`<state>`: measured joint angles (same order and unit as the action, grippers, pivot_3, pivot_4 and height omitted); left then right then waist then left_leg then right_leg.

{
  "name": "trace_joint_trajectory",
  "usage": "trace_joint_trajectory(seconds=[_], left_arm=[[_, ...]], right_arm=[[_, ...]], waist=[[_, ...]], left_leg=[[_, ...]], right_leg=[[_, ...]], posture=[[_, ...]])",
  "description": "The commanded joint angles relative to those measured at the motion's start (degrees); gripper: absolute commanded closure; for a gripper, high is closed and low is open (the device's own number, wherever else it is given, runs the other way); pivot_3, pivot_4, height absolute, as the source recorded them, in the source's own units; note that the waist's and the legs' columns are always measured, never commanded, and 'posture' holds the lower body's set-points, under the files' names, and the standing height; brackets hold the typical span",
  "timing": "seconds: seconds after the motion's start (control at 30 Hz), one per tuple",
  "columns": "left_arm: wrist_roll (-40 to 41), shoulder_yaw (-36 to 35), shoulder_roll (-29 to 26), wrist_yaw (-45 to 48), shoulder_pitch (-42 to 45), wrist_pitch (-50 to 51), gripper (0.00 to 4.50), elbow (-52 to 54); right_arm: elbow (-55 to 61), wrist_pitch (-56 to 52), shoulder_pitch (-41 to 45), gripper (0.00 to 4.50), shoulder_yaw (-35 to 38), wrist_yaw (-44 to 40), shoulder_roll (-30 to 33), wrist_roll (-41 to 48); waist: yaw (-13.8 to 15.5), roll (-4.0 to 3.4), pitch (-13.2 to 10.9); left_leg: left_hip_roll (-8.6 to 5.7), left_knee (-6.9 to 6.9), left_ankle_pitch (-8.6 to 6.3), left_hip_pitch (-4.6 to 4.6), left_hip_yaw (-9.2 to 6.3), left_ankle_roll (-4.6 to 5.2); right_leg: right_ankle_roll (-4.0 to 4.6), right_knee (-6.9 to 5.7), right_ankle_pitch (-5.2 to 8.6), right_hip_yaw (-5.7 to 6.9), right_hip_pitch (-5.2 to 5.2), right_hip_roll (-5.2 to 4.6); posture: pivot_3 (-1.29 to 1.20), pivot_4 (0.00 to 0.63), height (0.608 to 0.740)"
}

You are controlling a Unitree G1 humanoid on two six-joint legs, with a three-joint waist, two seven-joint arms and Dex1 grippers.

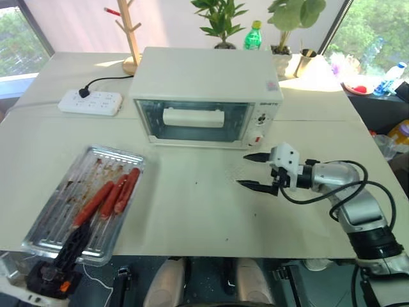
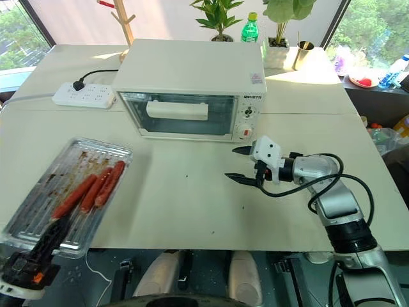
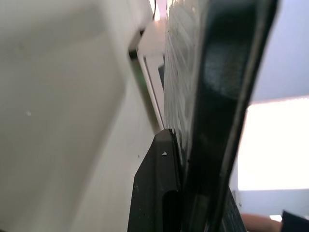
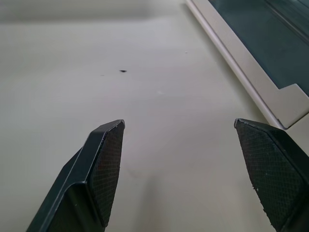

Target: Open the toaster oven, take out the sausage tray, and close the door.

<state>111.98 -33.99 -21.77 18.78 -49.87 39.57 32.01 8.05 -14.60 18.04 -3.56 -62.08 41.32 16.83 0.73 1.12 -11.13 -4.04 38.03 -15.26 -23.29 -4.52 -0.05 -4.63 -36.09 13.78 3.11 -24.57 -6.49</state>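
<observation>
So the toaster oven (image 1: pixel 208 96) sits toward the back of the table (image 1: pixel 192 204) with its door (image 1: pixel 195 120) closed, white bar handle (image 1: pixel 192 117) in front of the glass. The right gripper (image 1: pixel 252 171) hangs just in front of the oven's lower right corner, below the knob panel, jaws spread wide with nothing between them, only bare table underneath. The sausage tray (image 1: pixel 86 201) is out on the table well off to the far side from those jaws, near the front edge, three red sausages (image 1: pixel 108 197) lying on its rack. The left gripper (image 1: pixel 67 252) is at the tray's near end, jaws shut, black fingers (image 3: pixel 157 193) pressed together at the tray's edge; can't tell for sure whether it's actually pinching the rim. Nothing stands between the open jaws and the oven. Behind the tray there's a white power strip (image 1: pixel 91 102) with a black plug in it, plus a wooden rack (image 1: pixel 131 32), potted plants (image 1: pixel 220 19) and a green bottle (image 1: pixel 253 36) behind the oven. There's lettering on the oven's panel and a small sticker on top, too small to read.
</observation>
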Motion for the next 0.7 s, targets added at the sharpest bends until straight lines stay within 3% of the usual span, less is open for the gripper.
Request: trace_joint_trajectory(seconds=[0.03, 0.47, 0.7], left_arm=[[1.0, 2.4, -4.3, -0.7, 4.6, 3.9, 4.5, -2.8], [0.9, 17.8, -22.5, 0.2, 36.1, 23.7, 4.5, -24.2], [-9.9, 28.4, -24.2, 7.3, 59.9, 35.7, 4.5, -40.2]], right_arm=[[6.5, -2.2, -2.7, 0.78, 3.9, -1.3, 2.8, 3.8], [22.3, -9.4, -19.0, 0.78, 15.5, 5.0, 7.1, 7.4], [30.4, -12.8, -27.8, 0.78, 21.7, 10.6, 5.4, 8.5]], waist=[[0.1, -0.05, 0.0], [0.1, -0.23, 0.2], [0.4, -0.29, 0.2]], left_leg=[[0.0, 0.0, 0.0, 0.0, 0.0, 0.0], [-0.04, 0.04, 0.02, 0.13, -0.06, -0.02], [-0.11, 0.06, 0.06, 0.15, -0.08, -0.08]], right_leg=[[0.0, -0.02, 0.0, 0.0, 0.0, 0.0], [-0.01, -0.14, -0.03, 0.0, 0.06, 0.03], [-0.06, -0.19, -0.06, 0.0, 0.1, 0.04]], posture=[[0.0, 0.15, 0.717], [0.0, 0.15, 0.717], [0.0, 0.15, 0.717]])
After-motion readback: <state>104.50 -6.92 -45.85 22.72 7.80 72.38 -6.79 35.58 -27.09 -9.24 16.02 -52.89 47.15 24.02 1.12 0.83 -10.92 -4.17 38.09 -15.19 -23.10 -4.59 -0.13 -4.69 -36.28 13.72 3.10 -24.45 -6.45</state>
